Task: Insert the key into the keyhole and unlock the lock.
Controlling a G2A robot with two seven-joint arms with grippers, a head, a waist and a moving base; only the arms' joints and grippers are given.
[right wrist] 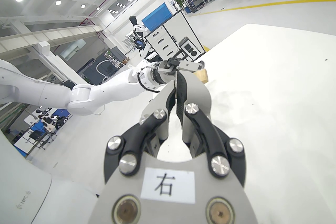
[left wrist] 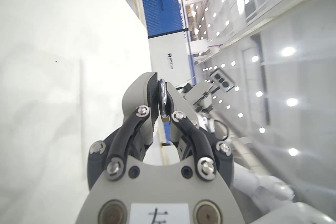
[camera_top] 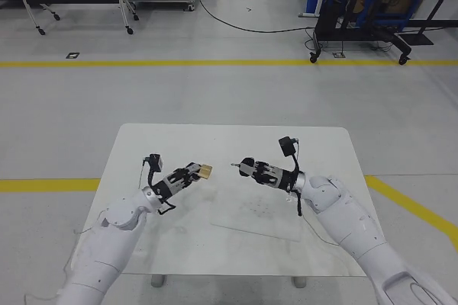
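The lock (camera_top: 205,171), a small brass block, is held above the table (camera_top: 290,145) by the left fingers (camera_top: 187,175). They are clamped narrow on a shiny metal part of it, probably the shackle, so the body sticks out past the fingertips toward the other arm. The right fingers (camera_top: 253,167) are pinched tight on the key (camera_top: 236,165), whose thin blade points out of them toward the lock. Key tip and lock face each other, near but apart, with open air between. The blade's long axis runs roughly along the line joining the two. I judge the coming move to be the left arm closing that gap along the blade. I cannot tell whether the keyhole squarely faces the tip.
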